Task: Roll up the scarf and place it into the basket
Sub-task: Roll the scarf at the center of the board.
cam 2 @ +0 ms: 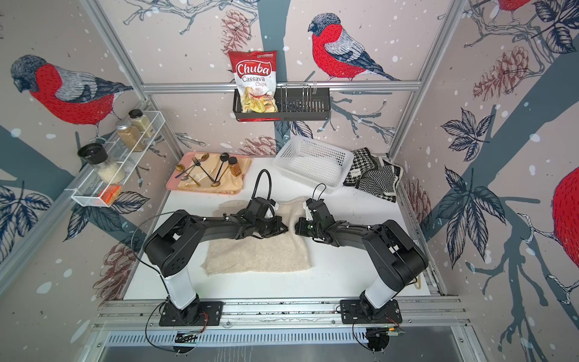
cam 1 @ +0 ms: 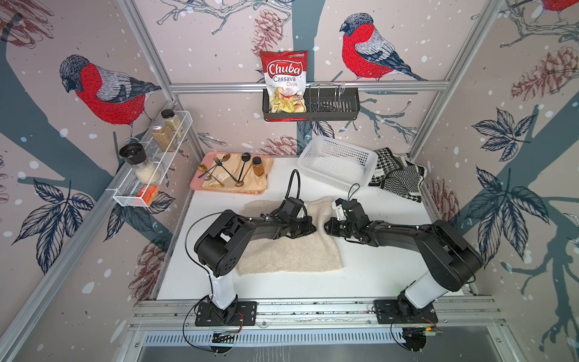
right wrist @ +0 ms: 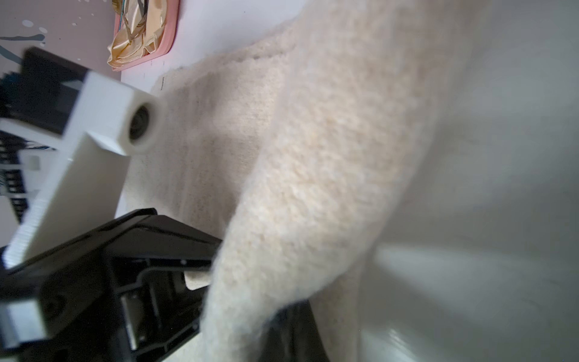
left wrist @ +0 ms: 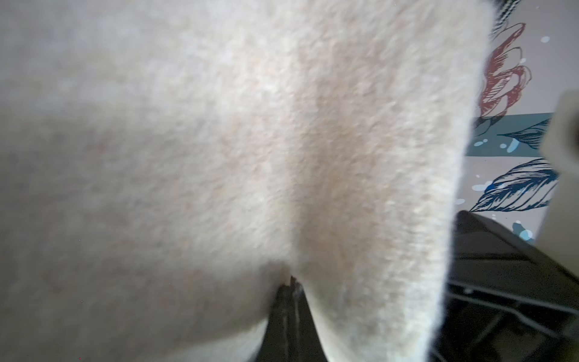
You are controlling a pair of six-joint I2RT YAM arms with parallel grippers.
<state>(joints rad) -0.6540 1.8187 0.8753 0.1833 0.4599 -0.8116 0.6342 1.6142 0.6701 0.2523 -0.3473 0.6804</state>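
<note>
So the cream scarf point(cam 1: 291, 254) is lying mostly flat in the middle of the white surface point(cam 1: 376, 266), not rolled at all. The white basket point(cam 1: 329, 177) sits at the back right with nothing in it, just a little apart from the scarf.

Both arms reach in from either side and nearly meet tip to tip over the scarf's right half. The left gripper point(cam 1: 311, 230) is pinched shut on the scarf. In the left wrist view the fuzzy fabric puckers right into the closed tips point(left wrist: 291, 291). The right gripper point(cam 1: 328, 227) is also closed tight. In the right wrist view a raised ridge of scarf point(right wrist: 329, 156) runs straight down onto its tips point(right wrist: 291, 316) and mostly hides them, so it looks like a grip on the fabric too.

The pink tray point(cam 1: 195, 185) is back left of the scarf, and some black-and-white cloths point(cam 1: 398, 175) are just beside the basket in the far right corner.
</note>
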